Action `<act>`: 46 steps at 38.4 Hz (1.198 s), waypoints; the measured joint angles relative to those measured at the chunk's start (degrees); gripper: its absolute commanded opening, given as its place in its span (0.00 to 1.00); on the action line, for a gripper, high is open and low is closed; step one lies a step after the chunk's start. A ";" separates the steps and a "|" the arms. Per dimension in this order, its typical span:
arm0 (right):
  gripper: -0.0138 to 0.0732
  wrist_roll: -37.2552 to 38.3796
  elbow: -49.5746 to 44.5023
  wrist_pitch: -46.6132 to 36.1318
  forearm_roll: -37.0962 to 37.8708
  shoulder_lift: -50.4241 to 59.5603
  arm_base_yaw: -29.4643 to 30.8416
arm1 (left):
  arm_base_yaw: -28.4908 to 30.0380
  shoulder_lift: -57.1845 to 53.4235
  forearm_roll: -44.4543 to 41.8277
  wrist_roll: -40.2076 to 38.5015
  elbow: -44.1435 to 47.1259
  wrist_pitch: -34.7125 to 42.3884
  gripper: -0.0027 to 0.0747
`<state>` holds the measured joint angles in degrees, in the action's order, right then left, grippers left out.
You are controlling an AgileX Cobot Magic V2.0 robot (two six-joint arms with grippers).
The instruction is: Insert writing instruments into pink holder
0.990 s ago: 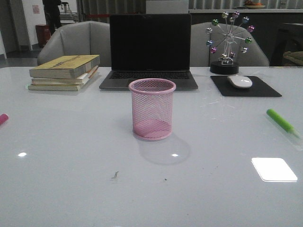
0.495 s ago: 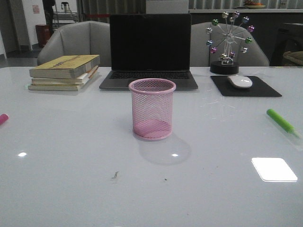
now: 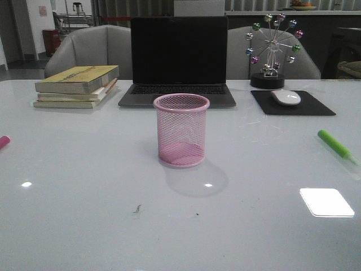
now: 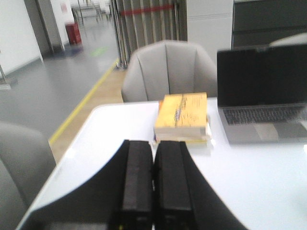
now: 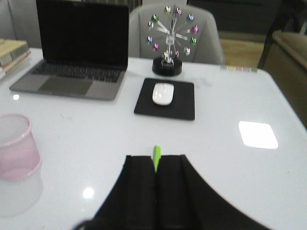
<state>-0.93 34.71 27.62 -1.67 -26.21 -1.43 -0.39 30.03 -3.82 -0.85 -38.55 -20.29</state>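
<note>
The cup [image 3: 181, 130] stands upright and empty at the middle of the table [image 3: 84, 186], just in front of the laptop [image 3: 178, 59], and over the last second it has not shifted at all; the same goes for both markers. The green marker [image 3: 336, 145] lies flat well to the right of the cup, near the table's right edge, below the mouse pad [image 3: 292, 104], and the pink marker [image 3: 3, 141] shows only as a tip at the far left edge, well to the left of the cup, nearer than the books [image 3: 77, 86]. The only changes since a second ago are in the room behind, where a figure at the back left is gone, so nothing has moved on the table and the task is judged not yet begun: neither marker is picked up and the cup holds nothing. Neither arm shows in the front view. In its wrist view the left gripper [image 4: 153, 184] has its fingers pressed together with nothing between them, looking out toward the books. The right gripper [image 5: 155, 184] is likewise closed on nothing, and the green marker peeps out just beyond its fingers, with the cup off to one side. Both would likely have to open before either marker can be taken, the right arm being the better placed for the green one
</note>
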 measured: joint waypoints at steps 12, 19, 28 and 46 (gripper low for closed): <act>0.33 0.00 0.00 6.51 0.00 -7.19 0.00 | 0.00 4.97 0.96 0.00 1.26 -4.96 0.17; 0.48 0.00 0.00 6.51 0.00 -7.19 0.00 | 0.00 4.97 1.31 0.00 2.65 -5.26 0.33; 0.55 0.00 0.00 6.87 0.00 -7.19 0.00 | 0.00 4.97 2.60 0.00 2.67 -5.26 0.55; 0.55 0.00 0.00 6.97 0.00 -7.19 0.00 | 0.00 4.97 2.87 0.00 2.67 -5.26 0.55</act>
<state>-0.93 34.71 34.59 -1.67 -33.40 -1.43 -0.39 35.01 -0.95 -0.85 -35.89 -25.55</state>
